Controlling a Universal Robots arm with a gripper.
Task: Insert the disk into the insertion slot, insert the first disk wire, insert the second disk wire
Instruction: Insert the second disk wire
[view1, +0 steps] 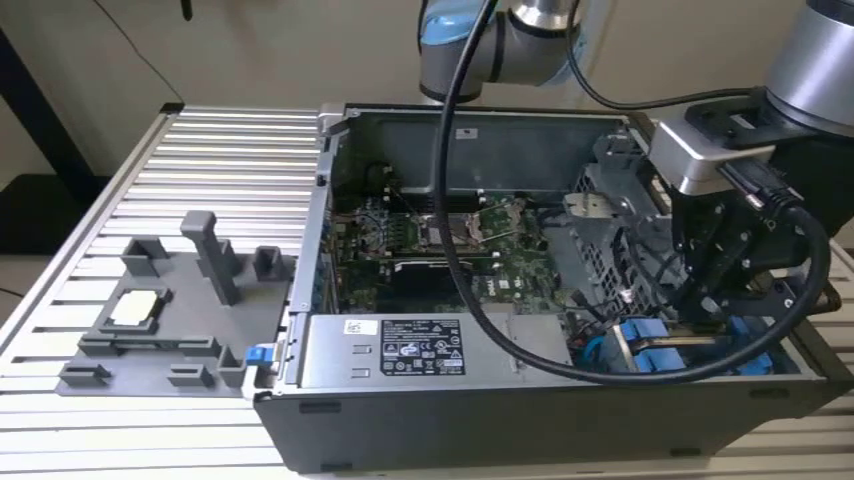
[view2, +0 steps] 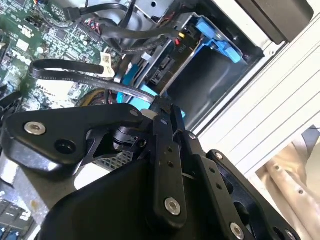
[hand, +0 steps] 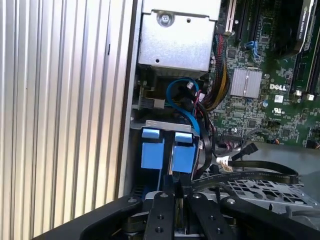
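The gripper (hand: 176, 186) hung just above the blue-framed disk (hand: 167, 150) seated in the insertion slot (view1: 607, 250), fingers (hand: 171, 187) clenched together, black cables (hand: 250, 172) crowding beside.

A black label with white print (view1: 422, 347) sits on the grey power supply cover (view1: 507, 350) in the exterior view, with a small white sticker (view1: 355, 327) beside it; the print is too fine to make out. White lettering (hand: 279, 87) marks the green motherboard (hand: 260, 107) in the first wrist view. A white printed tag (view2: 106, 62) hangs on a black cable (view2: 65, 70) in the second wrist view.
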